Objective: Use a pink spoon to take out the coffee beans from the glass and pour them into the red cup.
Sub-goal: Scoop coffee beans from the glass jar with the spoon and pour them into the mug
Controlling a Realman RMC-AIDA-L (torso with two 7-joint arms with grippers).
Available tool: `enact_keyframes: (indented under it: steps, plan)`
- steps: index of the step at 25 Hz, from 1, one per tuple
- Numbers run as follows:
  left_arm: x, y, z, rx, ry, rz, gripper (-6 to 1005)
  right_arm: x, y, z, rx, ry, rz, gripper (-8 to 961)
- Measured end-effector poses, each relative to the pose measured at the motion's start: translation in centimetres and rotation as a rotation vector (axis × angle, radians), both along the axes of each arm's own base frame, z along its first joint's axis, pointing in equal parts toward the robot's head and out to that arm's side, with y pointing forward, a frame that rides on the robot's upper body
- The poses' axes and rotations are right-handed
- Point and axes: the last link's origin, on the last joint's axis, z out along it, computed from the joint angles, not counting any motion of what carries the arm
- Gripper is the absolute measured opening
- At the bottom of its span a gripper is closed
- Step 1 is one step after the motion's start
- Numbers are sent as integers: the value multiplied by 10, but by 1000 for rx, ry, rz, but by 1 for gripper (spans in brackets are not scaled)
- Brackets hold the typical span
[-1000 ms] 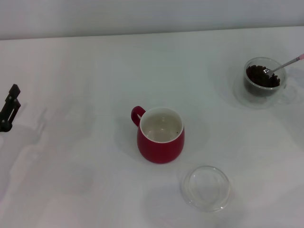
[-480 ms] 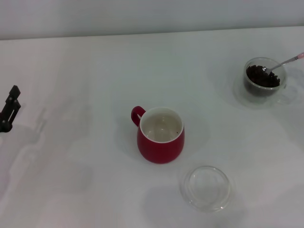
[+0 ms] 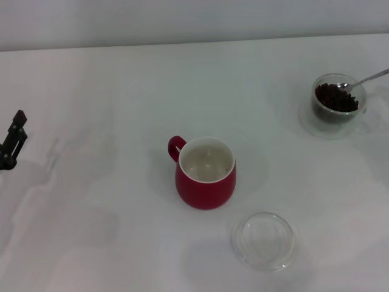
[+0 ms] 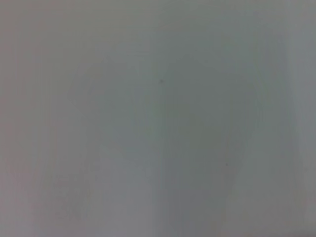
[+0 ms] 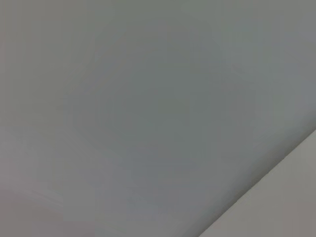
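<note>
The red cup [image 3: 205, 173] stands mid-table in the head view, white inside and holding no beans that I can see, its handle to the far left. The glass [image 3: 338, 103] stands at the far right, with coffee beans [image 3: 335, 97] in it. The pink spoon [image 3: 363, 79] has its metal bowl at the glass's rim above the beans. Its neck slants up to the right edge of the view, where the pink handle and whatever holds it are out of view. My left gripper [image 3: 12, 146] is parked at the left edge, far from everything. Both wrist views show only blank surface.
A shallow clear glass dish [image 3: 264, 240] lies on the white table [image 3: 109, 201] in front of the red cup, to its right. A pale wall runs along the table's far edge.
The spoon has drawn back to the right: its bowl rose from among the beans toward the glass's rim, and the pink handle tip slid out of view. The left gripper sank slightly.
</note>
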Motion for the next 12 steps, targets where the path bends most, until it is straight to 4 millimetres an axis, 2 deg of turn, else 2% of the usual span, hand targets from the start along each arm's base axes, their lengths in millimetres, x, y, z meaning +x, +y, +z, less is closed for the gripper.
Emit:
enact_keyframes:
  steps: [12]
  plan:
    - [2,2,-2,-4,-5,-2,546,6,-2,-1,-25,111,-72,187]
